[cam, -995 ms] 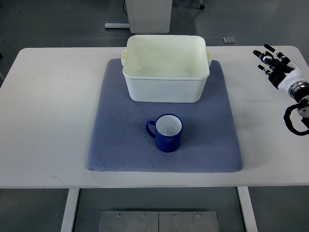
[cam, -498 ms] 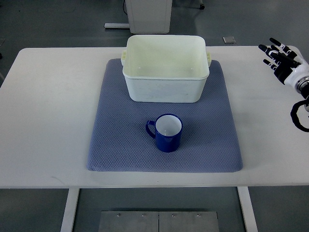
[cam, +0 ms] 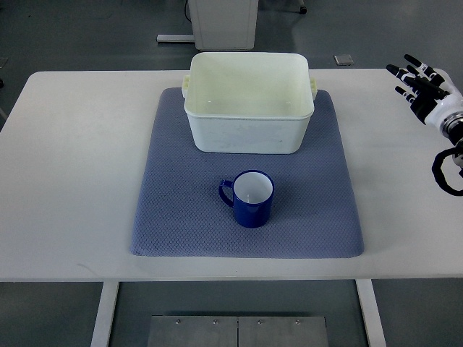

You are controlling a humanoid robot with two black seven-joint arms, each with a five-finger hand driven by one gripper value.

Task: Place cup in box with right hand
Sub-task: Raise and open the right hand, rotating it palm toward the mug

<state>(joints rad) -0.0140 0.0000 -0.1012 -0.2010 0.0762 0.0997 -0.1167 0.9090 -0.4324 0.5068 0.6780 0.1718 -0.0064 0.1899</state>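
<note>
Cup (cam: 249, 198) upright on the mat (cam: 181, 217), handle left, just in front of the box (cam: 248, 103). Right hand (cam: 428, 92) at the table's (cam: 72, 166) far right edge, fingers spread, empty, well apart from the cup.

No readable text, label, brand, number or sign shows anywhere.
</note>
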